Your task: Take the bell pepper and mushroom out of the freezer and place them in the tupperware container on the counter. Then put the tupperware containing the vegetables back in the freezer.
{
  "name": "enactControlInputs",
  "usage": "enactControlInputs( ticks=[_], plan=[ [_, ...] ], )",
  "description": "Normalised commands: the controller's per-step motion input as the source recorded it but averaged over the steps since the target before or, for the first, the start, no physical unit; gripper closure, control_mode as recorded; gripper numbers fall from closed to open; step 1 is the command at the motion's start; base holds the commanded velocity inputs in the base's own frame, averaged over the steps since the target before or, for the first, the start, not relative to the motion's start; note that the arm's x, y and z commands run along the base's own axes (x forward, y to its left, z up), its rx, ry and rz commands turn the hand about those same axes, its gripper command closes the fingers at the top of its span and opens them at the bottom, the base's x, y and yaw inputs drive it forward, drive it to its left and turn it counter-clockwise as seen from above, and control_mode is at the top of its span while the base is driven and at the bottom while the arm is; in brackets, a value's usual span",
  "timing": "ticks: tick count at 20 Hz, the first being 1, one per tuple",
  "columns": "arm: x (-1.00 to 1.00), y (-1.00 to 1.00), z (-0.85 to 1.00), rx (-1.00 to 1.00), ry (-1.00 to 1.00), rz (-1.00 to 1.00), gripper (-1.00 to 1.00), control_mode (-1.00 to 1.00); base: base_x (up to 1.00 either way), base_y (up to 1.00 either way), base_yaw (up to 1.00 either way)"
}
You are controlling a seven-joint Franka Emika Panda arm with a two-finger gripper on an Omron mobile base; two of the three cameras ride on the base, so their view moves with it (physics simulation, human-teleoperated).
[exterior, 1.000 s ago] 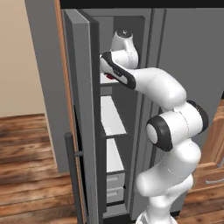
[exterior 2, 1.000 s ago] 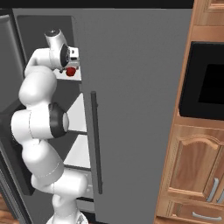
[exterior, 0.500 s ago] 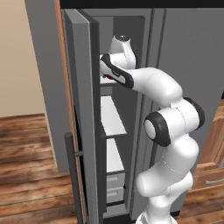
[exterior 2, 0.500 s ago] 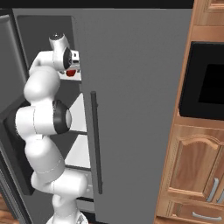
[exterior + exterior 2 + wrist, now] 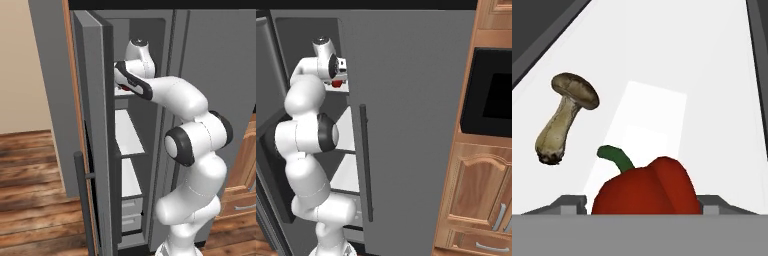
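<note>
The tool (image 5: 644,202) sits low around the bell pepper (image 5: 646,187) on the freezer's (image 5: 127,150) top white shelf (image 5: 677,75). Its two grey fingertips (image 5: 568,202) stand one on each side of the pepper, just beside its flanks. Whether they already press on it I cannot tell; the jaws look fairly wide and have begun to narrow from their widest over the last second, while the arm has hardly shifted in the base views. That suggests the closing on the pepper has just started, so the first pick of the task is under way and nothing has left the freezer yet.

The mushroom (image 5: 566,117) lies on its side on the same shelf, to the left of the pepper and a little farther in, apart from it and clear of the tool.

In the right base view a red spot of pepper (image 5: 336,84) shows under the hand. The lower shelves (image 5: 127,137) and two small grey drawers (image 5: 131,212) show no contents from here.
</note>
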Motion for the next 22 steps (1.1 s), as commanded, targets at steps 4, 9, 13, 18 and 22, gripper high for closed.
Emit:
enactControlInputs(
  ticks=[4,9,13,18,22],
  plan=[
    [0.01,0.01,-0.02,0.0,0.02,0.0,1.0,-1.0,0.0,0.0,0.0],
    [-0.24,0.0,0.0,0.0,-0.11,0.0,1.0,-1.0,0.0,0.0,0.0],
    [-0.77,0.02,0.0,0.0,-0.27,-0.01,1.0,-1.0,0.0,0.0,0.0],
    [-0.99,0.01,0.24,0.01,-0.07,-0.01,1.0,-1.0,0.0,0.0,0.0],
    [-1.0,-0.15,0.54,0.09,0.0,-0.04,1.0,-1.0,0.0,0.0,0.0]
  ],
)
